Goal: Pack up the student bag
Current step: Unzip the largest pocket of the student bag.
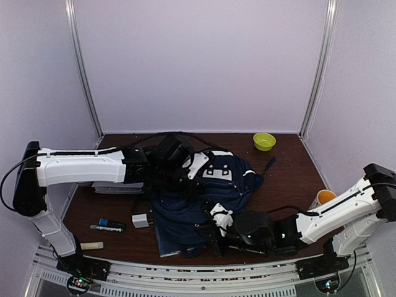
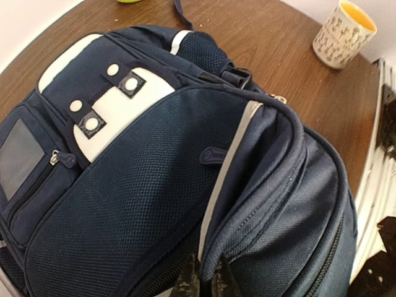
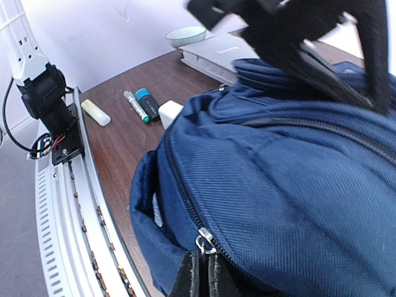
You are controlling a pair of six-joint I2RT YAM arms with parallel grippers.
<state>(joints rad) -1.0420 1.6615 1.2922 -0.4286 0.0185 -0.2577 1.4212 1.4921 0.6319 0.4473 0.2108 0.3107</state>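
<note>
Currently student bag [image 1: 179, 213] lies slumped at the centre of the table [image 1: 291, 179]. Left gripper [image 2: 202, 279] is closed tight on a fold of its fabric at the far-left side; right gripper [image 3: 203, 275] is clamped on its near edge, right beside a zipper pull [image 3: 204, 240].

The bag [image 1: 204, 192] lies in the middle of the counter [image 1: 291, 179]. A bowl [image 1: 264, 141] sits behind it to the right, and a cup [image 1: 323, 198] stands at the right edge. Left of the bag lie a plug [image 1: 142, 220], then 2 markers [image 1: 106, 226] side by side, with a small stick [image 1: 91, 245] nearer the front. A book [image 1: 117, 187] lies behind these.
</note>
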